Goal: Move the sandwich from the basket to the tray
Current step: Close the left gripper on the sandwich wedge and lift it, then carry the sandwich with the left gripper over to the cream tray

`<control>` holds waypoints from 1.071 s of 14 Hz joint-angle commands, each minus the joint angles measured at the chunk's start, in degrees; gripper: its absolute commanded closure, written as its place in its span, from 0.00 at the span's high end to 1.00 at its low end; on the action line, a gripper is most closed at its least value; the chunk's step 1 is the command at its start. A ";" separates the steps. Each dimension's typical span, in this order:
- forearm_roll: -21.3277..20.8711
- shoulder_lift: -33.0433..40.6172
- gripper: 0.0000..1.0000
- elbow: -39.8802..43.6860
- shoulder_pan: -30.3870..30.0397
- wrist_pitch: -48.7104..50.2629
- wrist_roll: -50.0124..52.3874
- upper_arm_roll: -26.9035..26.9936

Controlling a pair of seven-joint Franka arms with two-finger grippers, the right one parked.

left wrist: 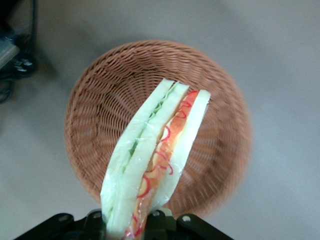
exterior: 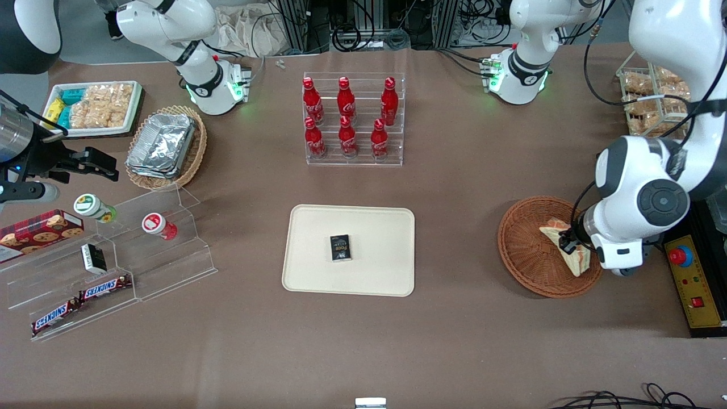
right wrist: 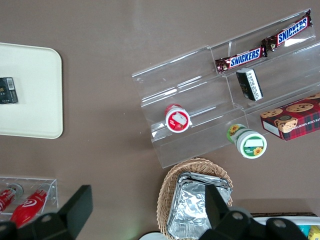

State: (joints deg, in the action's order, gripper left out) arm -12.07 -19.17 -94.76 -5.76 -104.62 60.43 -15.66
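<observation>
The brown table is carrying everything here, and going left to right across the front view you are passing the tray, which is holding only a small dark box, before reaching the basket at the working arm's end. Your gripper is clamped on the sandwich, holding it by one end just above the basket. You are probably mid-lift, so be raising it clear of the rim before travelling, and be aiming for bare tray beside the box, lowering gently since the wrap looks slippery.
</observation>
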 commanded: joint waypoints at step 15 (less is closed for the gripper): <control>-2.50 -31.09 0.00 30.42 34.15 -12.09 0.74 0.81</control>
State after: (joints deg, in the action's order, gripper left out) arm -12.66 -46.05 -67.94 28.13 -115.28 62.03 -15.43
